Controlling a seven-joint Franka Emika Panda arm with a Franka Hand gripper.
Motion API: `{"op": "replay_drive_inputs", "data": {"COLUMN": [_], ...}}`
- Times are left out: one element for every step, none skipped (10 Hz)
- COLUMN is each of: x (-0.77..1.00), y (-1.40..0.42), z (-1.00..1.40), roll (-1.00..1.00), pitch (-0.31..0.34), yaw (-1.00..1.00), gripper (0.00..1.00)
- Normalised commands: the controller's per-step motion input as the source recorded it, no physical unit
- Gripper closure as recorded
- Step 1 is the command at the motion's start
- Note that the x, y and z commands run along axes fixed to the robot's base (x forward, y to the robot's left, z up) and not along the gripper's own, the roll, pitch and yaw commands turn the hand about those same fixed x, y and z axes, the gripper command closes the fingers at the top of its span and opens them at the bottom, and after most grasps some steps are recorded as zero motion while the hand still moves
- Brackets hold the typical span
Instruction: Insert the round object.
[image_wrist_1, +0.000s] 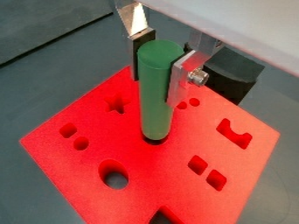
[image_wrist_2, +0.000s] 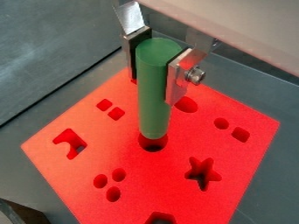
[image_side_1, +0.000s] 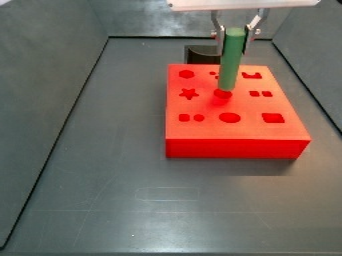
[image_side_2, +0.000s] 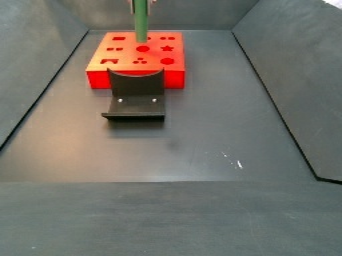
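The green cylinder peg (image_wrist_2: 153, 92) stands upright, its lower end just above a round hole of the red block (image_wrist_2: 251, 171). The gripper (image_wrist_2: 159, 54) above the block grips its top; the insertion remains.

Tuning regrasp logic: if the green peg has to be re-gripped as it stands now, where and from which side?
Grip the green peg by its upper part, coming from above, as the gripper does now: it stands upright, its lower end at a round hole in the red block, and the shaft below the fingers is free.
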Motion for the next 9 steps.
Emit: {"op": "replay_drive_inputs", "data": {"x": [0.05, 0.0, 0.0, 0.0, 0.0, 0.02, 0.1, 0.05, 0.0], "y": [0.05, 0.05, 0.0, 0.0, 0.0, 0.0, 0.01, 0.01, 0.0], "z": [-0.16, -0.16, -0.19, -0.18, -0.19, -0.19, -0.17, -0.18, -0.16], "roll": [0.02, 0.01, 0.0, 0.0, 0.0, 0.01, 0.02, 0.02, 0.0], "pitch": [0.001, 0.0, 0.001, 0.009, 0.003, 0.0, 0.007, 0.006, 0.004], "yaw": [0.0, 0.0, 0.0, 0.0, 0.0, 0.0, 0.0, 0.0, 0.0], "gripper": [1.0, 1.0, 1.0, 1.0, 1.0, 1.0, 1.0, 1.0, 1.0]}}
